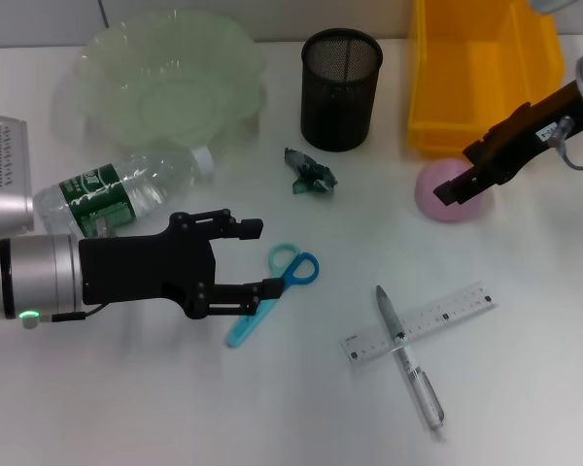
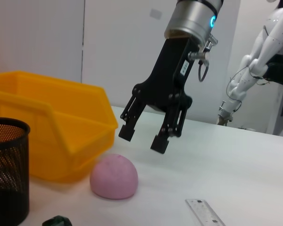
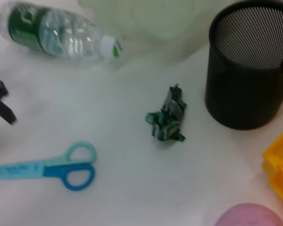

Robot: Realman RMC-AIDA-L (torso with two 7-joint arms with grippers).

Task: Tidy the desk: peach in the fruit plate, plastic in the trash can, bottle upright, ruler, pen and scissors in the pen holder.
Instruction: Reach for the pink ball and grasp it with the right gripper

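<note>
Right end effector hangs spread just above the pink peach, lined up to drop over it; peach sits on the worktop touching or just beside the yellow bin, well apart from the green fruit plate. Left end effector, also spread, hovers by the scissors, holding nothing. Bottle lies on its side; green label, writing unreadable. Crumpled plastic near the mesh pen holder. Pen crosses the ruler; its markings too small to read.

Peach partly hidden behind right claw; ruler cut off only in the left wrist view.
</note>
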